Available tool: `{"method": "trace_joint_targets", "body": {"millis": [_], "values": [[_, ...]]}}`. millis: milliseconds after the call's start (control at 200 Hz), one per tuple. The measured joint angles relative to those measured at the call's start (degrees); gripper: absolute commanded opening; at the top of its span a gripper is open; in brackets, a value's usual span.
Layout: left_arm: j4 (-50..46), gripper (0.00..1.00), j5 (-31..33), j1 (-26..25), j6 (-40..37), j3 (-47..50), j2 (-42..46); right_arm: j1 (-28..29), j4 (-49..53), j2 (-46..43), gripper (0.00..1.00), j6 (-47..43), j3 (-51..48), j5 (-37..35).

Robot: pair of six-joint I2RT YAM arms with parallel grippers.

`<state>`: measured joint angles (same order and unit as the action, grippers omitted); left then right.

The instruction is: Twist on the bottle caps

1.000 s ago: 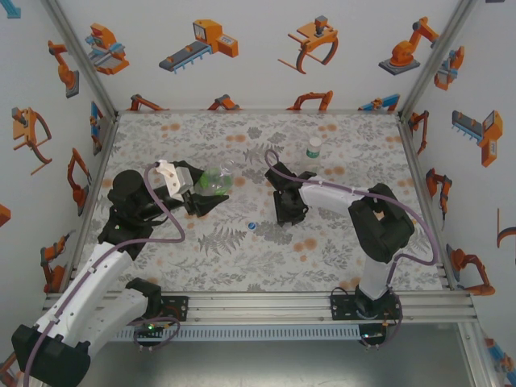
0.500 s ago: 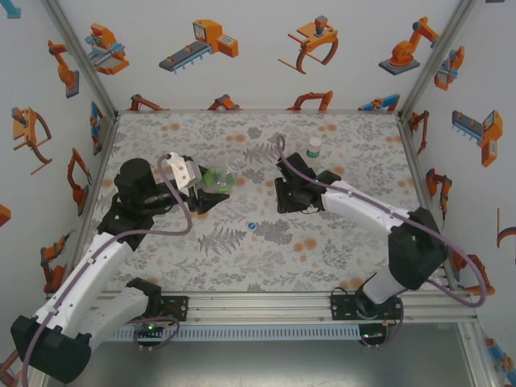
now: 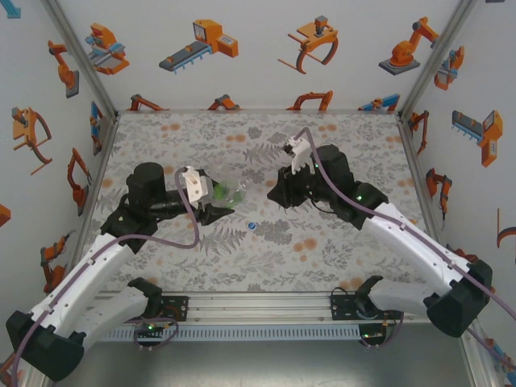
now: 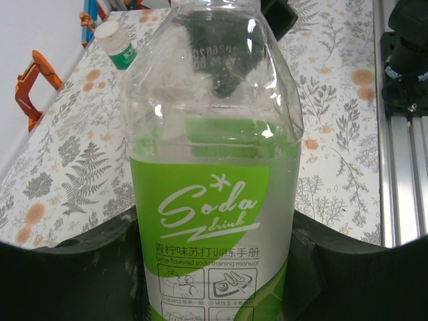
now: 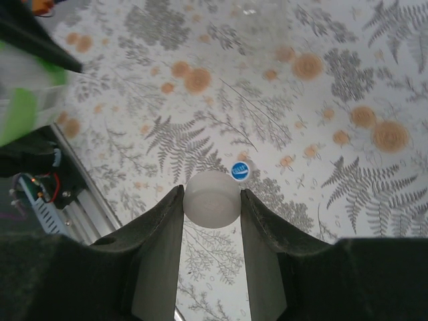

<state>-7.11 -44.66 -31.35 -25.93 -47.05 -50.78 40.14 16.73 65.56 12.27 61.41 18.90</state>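
Note:
My left gripper (image 4: 214, 274) is shut on the clear bottle (image 4: 214, 200) with the green-and-white "Soda drink" label, its body clamped between both dark fingers. In the top view that bottle (image 3: 228, 192) lies tilted, mouth towards the right, in the left gripper (image 3: 216, 200). The right gripper (image 5: 212, 200) is shut on a whitish round cap (image 5: 212, 198), held above the table. From above, the right gripper (image 3: 274, 191) points left, a short gap from the bottle's mouth. A blue cap (image 3: 252, 226) lies on the table below that gap, and the blue cap (image 5: 241, 170) also shows just past the white one.
A small bottle with a white cap and green label (image 4: 115, 43) stands at the back of the floral table. The aluminium rail (image 3: 258, 305) runs along the near edge. White walls with robot stickers (image 3: 258, 56) enclose the table on three sides.
The left gripper has carried the bottle to the right, towards the middle. The right arm has stretched out and turned its gripper to face the bottle's mouth, and now covers the small back bottle from above.

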Motion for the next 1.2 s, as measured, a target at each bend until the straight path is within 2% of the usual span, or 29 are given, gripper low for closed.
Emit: {"method": "trace_joint_targets", "body": {"millis": [245, 506, 666, 1197], "values": [[-1.51, 0.00, -2.27, -0.85, -2.29, -0.11, 0.31, 0.00, -5.53, -7.61, 0.16, -6.84, -3.58, 10.64], [-3.21, 0.00, -3.69, -1.29, -3.74, -0.81, 0.33, 0.00, -8.00, -9.77, 0.14, -12.52, -3.63, 19.50], [-4.20, 0.00, -4.59, -1.70, -4.68, -1.07, 0.31, 0.00, -10.23, -10.19, 0.12, -14.49, -3.63, 22.58], [-9.97, 0.00, -4.72, -2.95, -6.60, -4.76, -3.65, 0.13, -12.74, -11.02, 0.08, -20.02, -3.34, 26.18]]}}
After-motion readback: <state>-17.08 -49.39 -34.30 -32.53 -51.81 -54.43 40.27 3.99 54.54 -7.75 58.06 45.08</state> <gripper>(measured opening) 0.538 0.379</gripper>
